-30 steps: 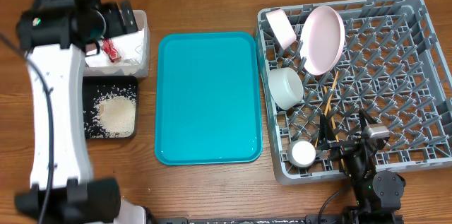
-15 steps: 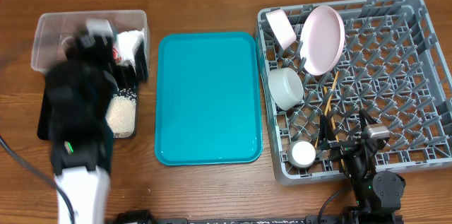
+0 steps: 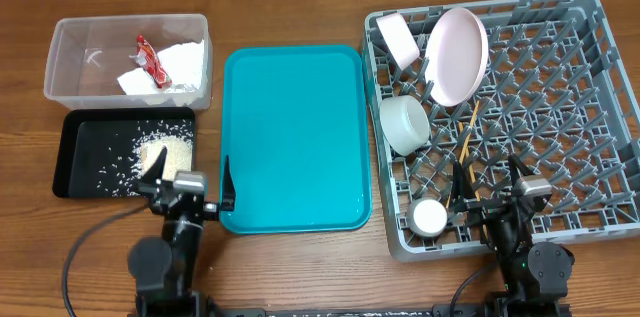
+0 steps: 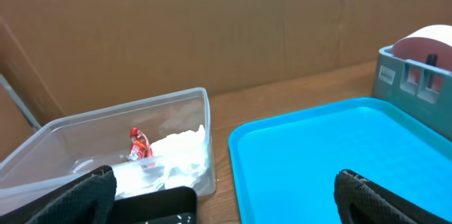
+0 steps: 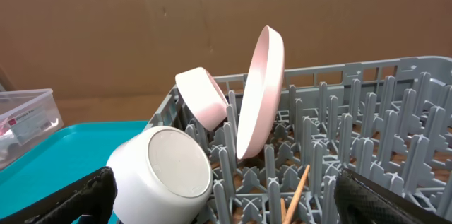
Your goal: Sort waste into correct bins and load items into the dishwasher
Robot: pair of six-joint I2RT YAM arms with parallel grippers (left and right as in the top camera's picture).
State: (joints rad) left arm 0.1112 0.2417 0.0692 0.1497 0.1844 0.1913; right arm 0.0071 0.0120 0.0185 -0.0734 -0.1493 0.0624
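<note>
Your left gripper sits at the lower left of the overhead frame, jaws spread wide with nothing between them, by the near right corner of the black tray and the near left corner of the teal tray. Your right gripper, at the lower right, is just as wide and empty, over the near edge of the grey dish rack. You can see rice heaped in the black tray, and the napkin and a red-and-white wrapper in the clear tub at upper left. In the rack's left part the large pink plate stands on edge beside a smaller pink dish, with a white bowl on its side, chopsticks among the pegs and a white cup near the front corner
</note>
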